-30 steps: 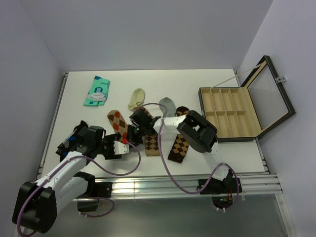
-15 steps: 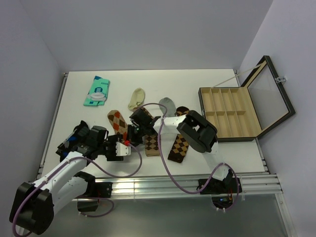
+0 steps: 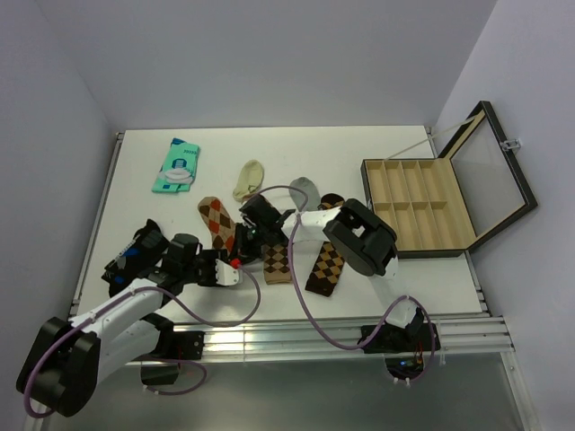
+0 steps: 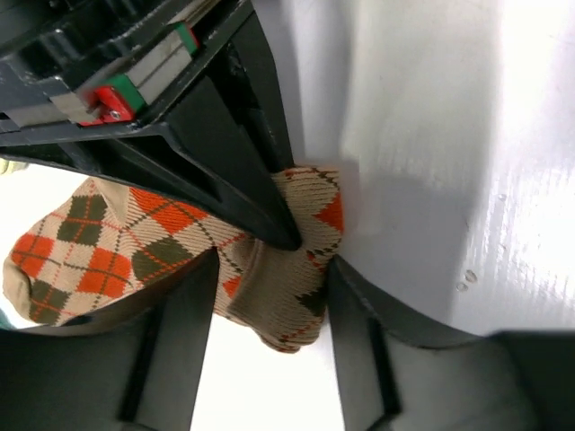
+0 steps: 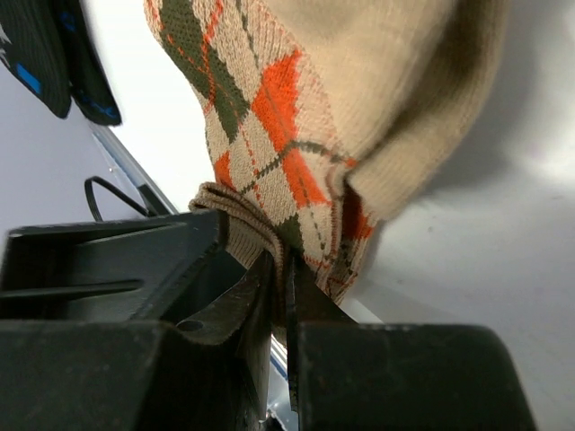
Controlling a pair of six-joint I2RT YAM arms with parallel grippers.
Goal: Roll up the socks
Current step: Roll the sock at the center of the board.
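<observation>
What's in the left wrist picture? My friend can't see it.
A tan sock with orange diamonds lies on a white table, its end bunched up. The right hand pinches that end, and the left hand holds its two dark fingers open on either side of it.

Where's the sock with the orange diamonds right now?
In the top view the red-orange sock lies left of centre on the table, left of the tan sock. The right gripper pinches its near end and the left gripper straddles it.
</observation>
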